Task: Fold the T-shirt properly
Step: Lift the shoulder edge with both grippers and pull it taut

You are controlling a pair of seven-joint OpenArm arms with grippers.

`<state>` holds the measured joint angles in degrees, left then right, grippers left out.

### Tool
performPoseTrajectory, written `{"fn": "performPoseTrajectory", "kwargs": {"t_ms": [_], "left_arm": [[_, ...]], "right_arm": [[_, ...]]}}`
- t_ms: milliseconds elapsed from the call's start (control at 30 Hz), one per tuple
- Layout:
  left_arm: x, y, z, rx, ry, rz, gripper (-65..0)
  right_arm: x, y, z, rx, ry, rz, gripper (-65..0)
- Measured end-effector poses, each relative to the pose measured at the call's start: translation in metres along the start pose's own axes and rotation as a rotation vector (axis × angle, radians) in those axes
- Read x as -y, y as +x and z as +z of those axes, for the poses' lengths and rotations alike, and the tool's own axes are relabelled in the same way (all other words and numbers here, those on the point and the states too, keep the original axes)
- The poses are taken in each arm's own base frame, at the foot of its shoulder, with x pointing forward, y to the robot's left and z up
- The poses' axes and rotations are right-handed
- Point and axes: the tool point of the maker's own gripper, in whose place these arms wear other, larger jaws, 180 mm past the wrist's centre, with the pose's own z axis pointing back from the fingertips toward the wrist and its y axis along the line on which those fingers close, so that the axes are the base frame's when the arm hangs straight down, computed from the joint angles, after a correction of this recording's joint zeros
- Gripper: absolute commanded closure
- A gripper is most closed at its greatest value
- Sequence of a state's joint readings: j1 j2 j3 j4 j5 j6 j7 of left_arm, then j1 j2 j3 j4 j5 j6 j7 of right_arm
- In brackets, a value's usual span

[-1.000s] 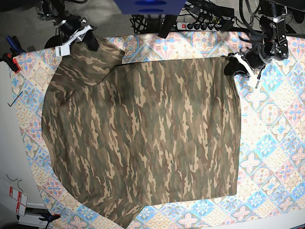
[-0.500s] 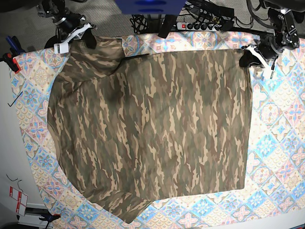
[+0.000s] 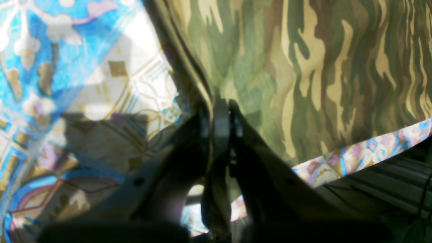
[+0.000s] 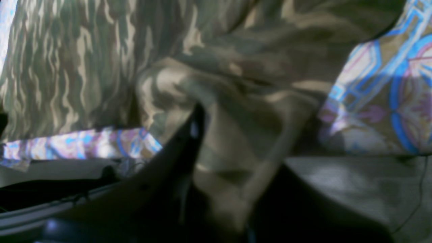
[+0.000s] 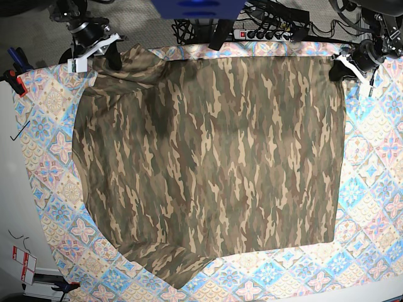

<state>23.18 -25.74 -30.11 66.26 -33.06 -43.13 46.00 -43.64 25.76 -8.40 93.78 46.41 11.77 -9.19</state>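
The base view is evenly lit and fairly sharp, with a soft dark patch of shadow on the T-shirt (image 5: 208,157) and slight bending at the edges. Both wrist views are blurred and oversaturated — the tablecloth (image 3: 67,67) glares white in a sunlit patch, while the near foreground sinks into black shadow, out of focus.

The T-shirt (image 5: 214,163) lies spread over the tablecloth (image 5: 371,189) on the counter. The left end effector (image 5: 338,68) sits at the T-shirt's far right corner, the right end effector (image 5: 113,58) at its far left corner. A power strip (image 5: 267,33) lies behind the T-shirt.
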Motion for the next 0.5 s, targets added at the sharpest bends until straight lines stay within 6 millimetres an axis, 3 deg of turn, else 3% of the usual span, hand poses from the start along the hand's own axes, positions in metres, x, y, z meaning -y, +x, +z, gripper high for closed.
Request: {"fn": "performPoseTrajectory", "kwargs": {"t_ms": [367,500], "left_arm": [[0.001,0.011,0.004,-0.136,0.054,-0.092,0.0],[-0.006,0.014,0.009,-0.163,0.084,-0.089,0.0]], "right_arm": [[-0.016,0.014,-0.001,0.028,0.036,0.062,-0.2],[-0.01,0.02,0.0,0.038,0.022,0.066,-0.2]]}}
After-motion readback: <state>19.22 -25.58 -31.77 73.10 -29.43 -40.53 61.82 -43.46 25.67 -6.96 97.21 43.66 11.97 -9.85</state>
